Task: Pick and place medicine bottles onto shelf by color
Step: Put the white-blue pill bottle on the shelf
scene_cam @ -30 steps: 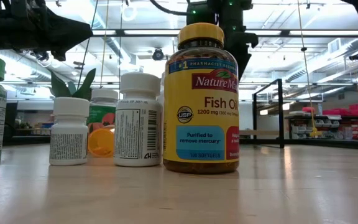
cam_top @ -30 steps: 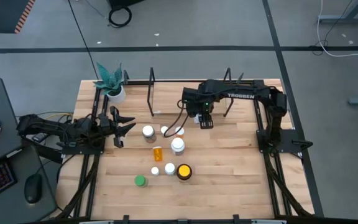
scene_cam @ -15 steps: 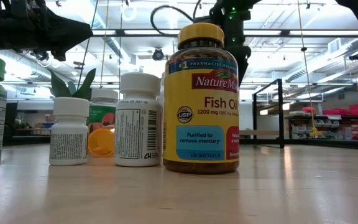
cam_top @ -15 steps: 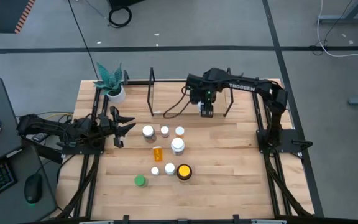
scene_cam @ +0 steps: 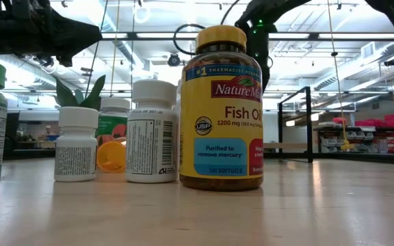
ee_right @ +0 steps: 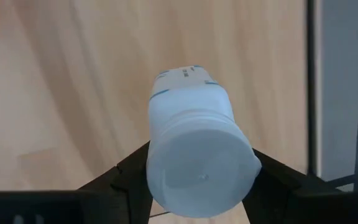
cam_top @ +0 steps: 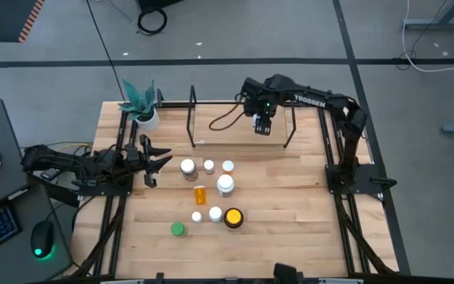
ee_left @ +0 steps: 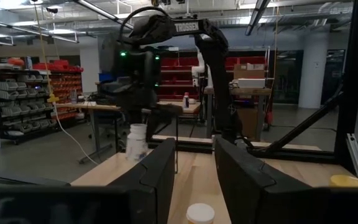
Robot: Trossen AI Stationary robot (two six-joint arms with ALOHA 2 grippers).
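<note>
From above, the right gripper (cam_top: 263, 128) hangs over the low shelf of thin black metal rods (cam_top: 192, 118) at the far edge of the pale wooden tabletop (cam_top: 290, 213). The left gripper (cam_top: 158, 158) is held raised at the tabletop's left side, its fingers spread apart and holding nothing. In the middle stand the remaining medicine bottles: several small white-capped bottles (cam_top: 187, 166), a small orange bottle (cam_top: 201, 193) lying among them, a green-capped bottle (cam_top: 178, 229) nearest the front, and a larger amber bottle with a yellow lid (cam_top: 232, 216). A white pot with a green plant (cam_top: 143, 106) sits at the far left corner.

At tabletop height, the big amber bottle (scene_cam: 221, 109) with its yellow fish-oil label fills the centre, with white bottles (scene_cam: 152, 131) just beside it.

The left wrist camera looks past its own parted dark fingers (ee_left: 157, 174) to the right arm, which carries a small white bottle (ee_left: 135, 140) near the shelf's rods.

The right wrist camera shows that white round pill bottle (ee_right: 194, 143) clamped between the right fingers (ee_right: 129, 171), cap toward the camera, above bare wood beside a black rod.
</note>
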